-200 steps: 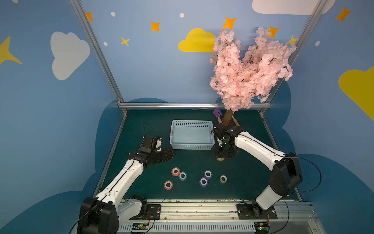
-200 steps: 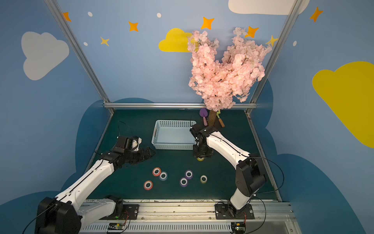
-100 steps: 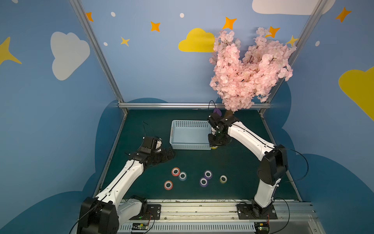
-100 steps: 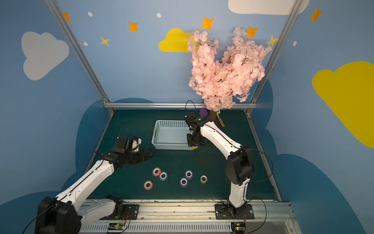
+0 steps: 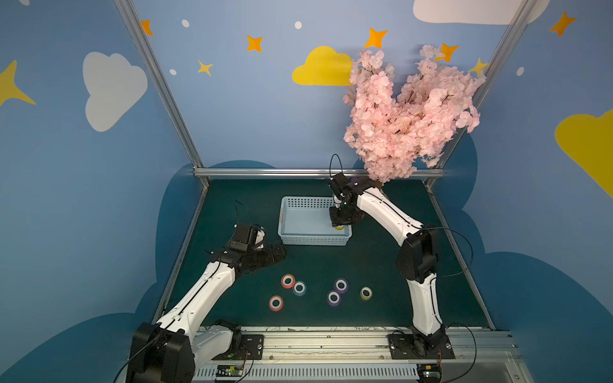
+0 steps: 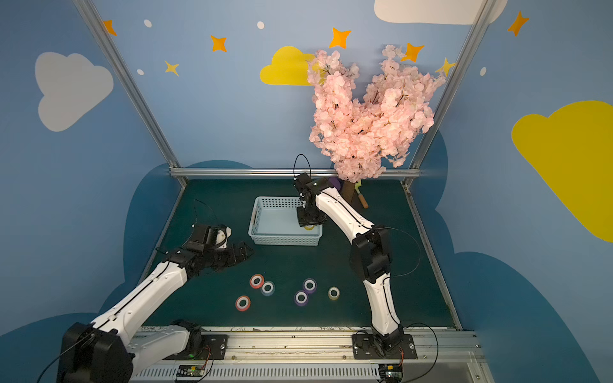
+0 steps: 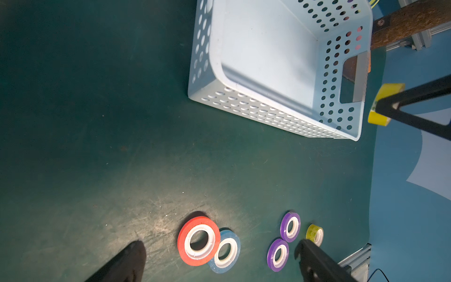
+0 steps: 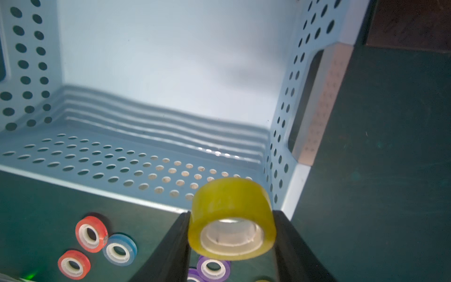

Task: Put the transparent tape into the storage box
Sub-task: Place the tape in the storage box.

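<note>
Right hand (image 8: pixel 231 217) clamped tight, its arm (image 5: pixel 381 212) stretched far forward; left hand (image 5: pixel 276 253) spread wide, apparently hovering low.

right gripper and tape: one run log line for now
right gripper: shut on tape | tape: held over box corner | left gripper: open, empty

Worktop (image 5: pixel 381 262): dark green mat, scuffed toward the front.
Rear centre: storage box (image 5: pixel 313 243), pale blue, perforated, standing flat.
Front, left group: red tape roll (image 5: pixel 288 281) touching blue tape roll (image 5: pixel 299 287); second red tape roll (image 5: pixel 276 303) near, further forward.
Front, right group: purple tape roll (image 5: pixel 341 285) just beside second purple tape roll (image 5: pixel 333 298); yellowish clear tape roll (image 5: pixel 366 293) near, apart.
Rolls: all lying flat.
</note>
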`<action>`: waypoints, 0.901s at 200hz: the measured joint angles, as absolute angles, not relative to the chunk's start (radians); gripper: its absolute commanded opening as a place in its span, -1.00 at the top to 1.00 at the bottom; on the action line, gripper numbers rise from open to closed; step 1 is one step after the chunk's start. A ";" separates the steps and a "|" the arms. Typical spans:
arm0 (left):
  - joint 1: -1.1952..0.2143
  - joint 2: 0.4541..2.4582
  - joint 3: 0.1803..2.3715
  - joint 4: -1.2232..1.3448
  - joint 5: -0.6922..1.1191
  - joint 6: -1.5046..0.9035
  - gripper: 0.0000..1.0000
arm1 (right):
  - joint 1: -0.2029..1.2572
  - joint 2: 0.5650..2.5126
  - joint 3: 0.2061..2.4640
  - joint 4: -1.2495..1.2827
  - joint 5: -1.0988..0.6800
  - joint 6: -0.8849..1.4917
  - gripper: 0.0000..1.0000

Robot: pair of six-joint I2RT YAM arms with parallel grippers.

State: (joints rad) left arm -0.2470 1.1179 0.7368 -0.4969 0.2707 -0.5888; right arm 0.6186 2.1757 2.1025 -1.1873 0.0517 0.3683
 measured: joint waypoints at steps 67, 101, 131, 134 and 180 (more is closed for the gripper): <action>-0.242 1.118 0.738 -0.518 0.264 -0.589 -1.00 | 0.609 2.329 2.220 -1.231 0.045 0.358 0.03; -0.239 1.118 0.738 -0.520 0.259 -0.590 -1.00 | 0.605 2.349 2.222 -1.251 0.038 0.359 0.03; -0.237 1.118 0.738 -0.519 0.257 -0.591 -1.00 | 0.604 2.353 2.222 -1.263 0.030 0.359 0.03; -0.237 1.118 0.738 -0.519 0.257 -0.591 -1.00 | 0.604 2.353 2.222 -1.264 0.029 0.359 0.03; -0.235 1.119 0.739 -0.519 0.257 -0.591 -1.00 | 0.604 2.354 2.203 -1.272 0.015 0.359 0.03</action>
State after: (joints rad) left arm -0.2352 1.1194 0.7387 -0.5194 0.2573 -0.5915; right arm 0.6037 2.3543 2.2032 -1.2716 0.0154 0.3588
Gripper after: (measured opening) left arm 0.998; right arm 0.492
